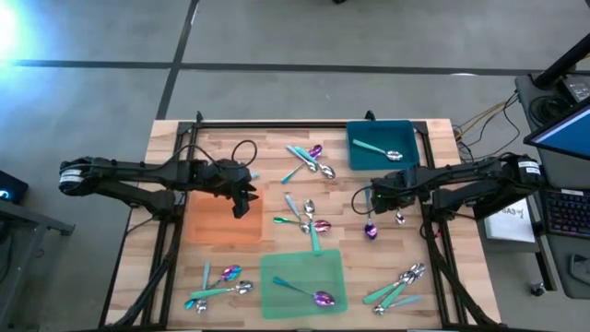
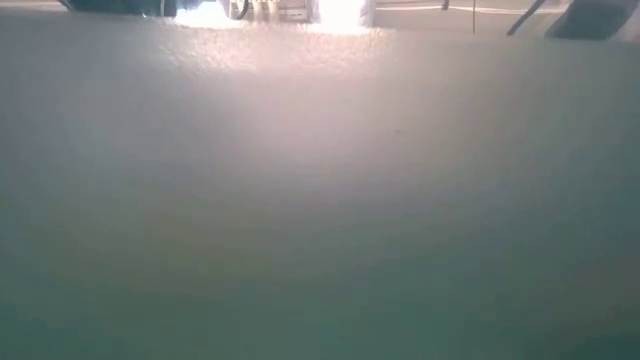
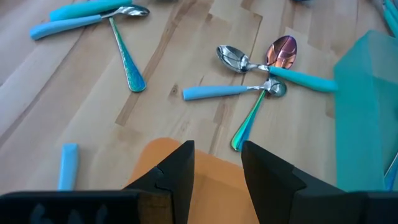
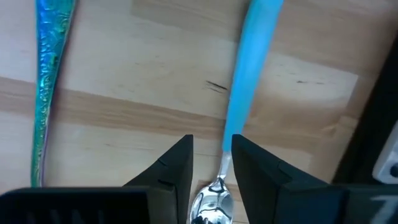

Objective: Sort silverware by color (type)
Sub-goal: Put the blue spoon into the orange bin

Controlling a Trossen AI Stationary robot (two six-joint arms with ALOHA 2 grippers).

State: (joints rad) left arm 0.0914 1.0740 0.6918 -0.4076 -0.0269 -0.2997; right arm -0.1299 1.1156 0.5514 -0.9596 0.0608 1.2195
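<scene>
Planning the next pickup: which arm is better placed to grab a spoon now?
Right. Its claw already straddles the neck of a pale-blue-handled silver spoon; the left claw hovers over the orange mat, no spoon between its fingers.

One spoon lies in the bin, another spoon on the near mat.

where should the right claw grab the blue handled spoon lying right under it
Take the spoon at its thin neck, just above the silver bowl, coming straight down. It lies flat on the wooden table, and the right claw already straddles that neck with open fingers, so closing there should catch it.
</scene>
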